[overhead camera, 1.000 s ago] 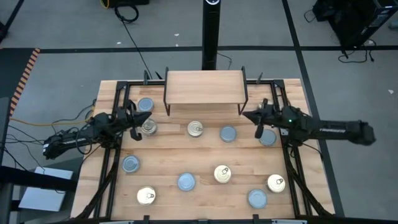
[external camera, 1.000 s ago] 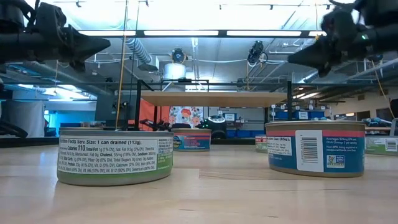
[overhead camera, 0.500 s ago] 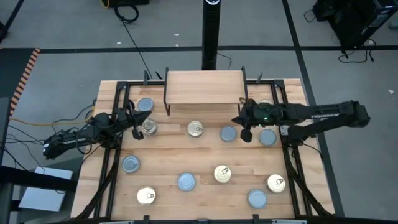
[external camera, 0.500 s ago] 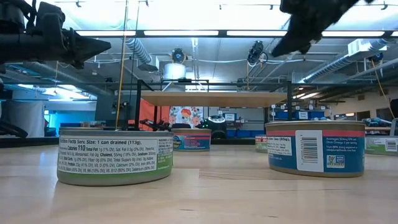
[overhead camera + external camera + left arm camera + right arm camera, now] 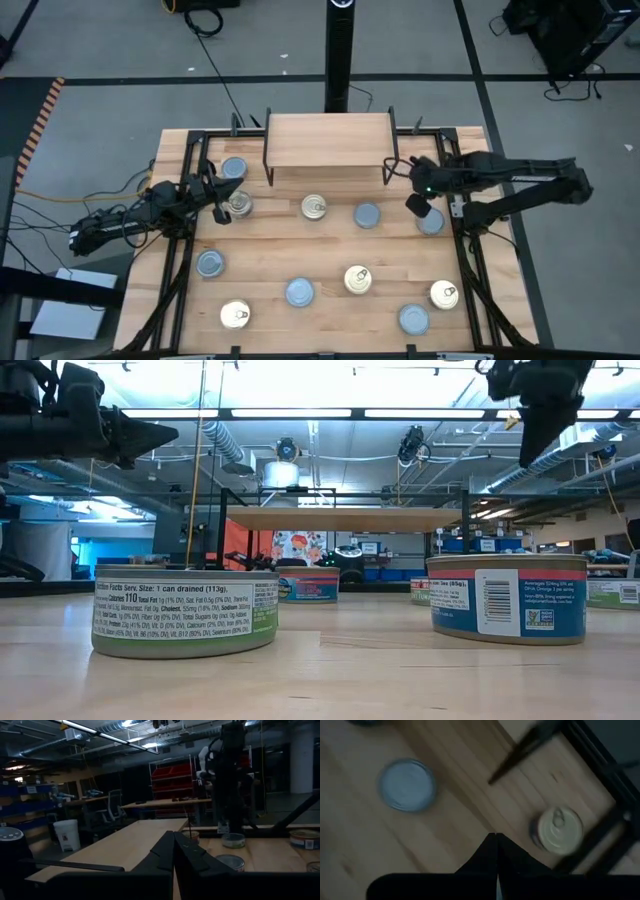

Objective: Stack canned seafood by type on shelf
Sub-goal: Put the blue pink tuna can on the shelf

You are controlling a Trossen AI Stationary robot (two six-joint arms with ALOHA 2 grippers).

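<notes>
Right arm moving, left still: shelf (image 5: 328,140) bare, all tins (image 5: 314,207) on the tabletop in front of it; left gripper (image 5: 216,195) & right gripper (image 5: 415,203) closed, empty, flanking it.

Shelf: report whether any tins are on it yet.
Empty. In the high view the shelf shows bare wood on top, and every tin, like the gold-topped one in front of it, sits on the table.

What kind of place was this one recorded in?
Probably a lab or workshop in an industrial building: exposed ceiling ducts, strip lights, red parts bins on racking and work tables beyond the slatted robot table.
</notes>
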